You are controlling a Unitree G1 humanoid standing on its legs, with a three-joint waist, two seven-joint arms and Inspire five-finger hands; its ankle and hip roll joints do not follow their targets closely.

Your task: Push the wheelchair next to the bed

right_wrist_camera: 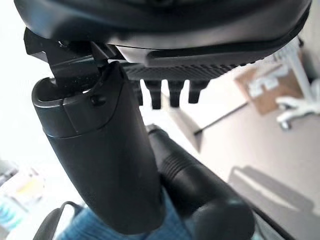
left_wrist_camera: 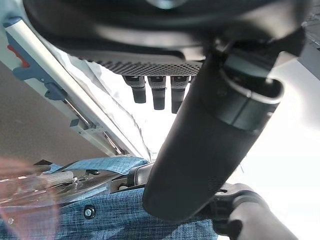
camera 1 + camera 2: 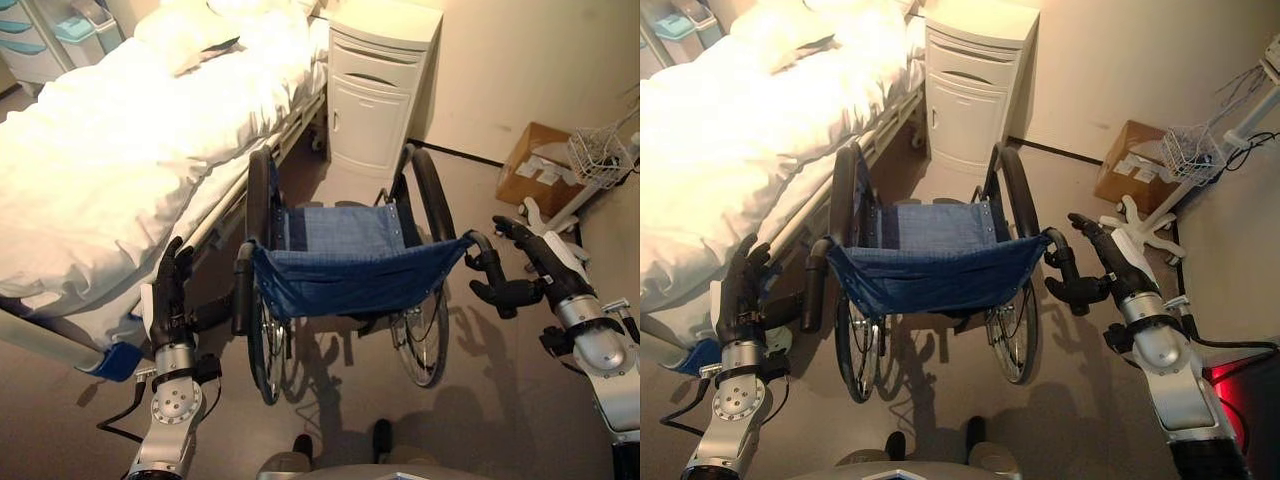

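Wheelchair [image 3: 340, 270] parked just beside bed [image 3: 120, 150], facing cabinet [image 3: 375, 90]. Left hand [image 3: 168, 295] and right hand [image 3: 530, 265] spread just outside its handles, gripping nothing, probably released.

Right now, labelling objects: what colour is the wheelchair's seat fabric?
Blue denim-like seat fabric, best in the left eye view.

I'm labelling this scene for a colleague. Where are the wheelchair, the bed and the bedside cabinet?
wheelchair [image 3: 350, 262]: left eye view, on its blue fabric backrest.
bed [image 3: 120, 150]: left eye view, on the white duvet.
bedside cabinet [image 3: 370, 110]: left eye view, on its front door.
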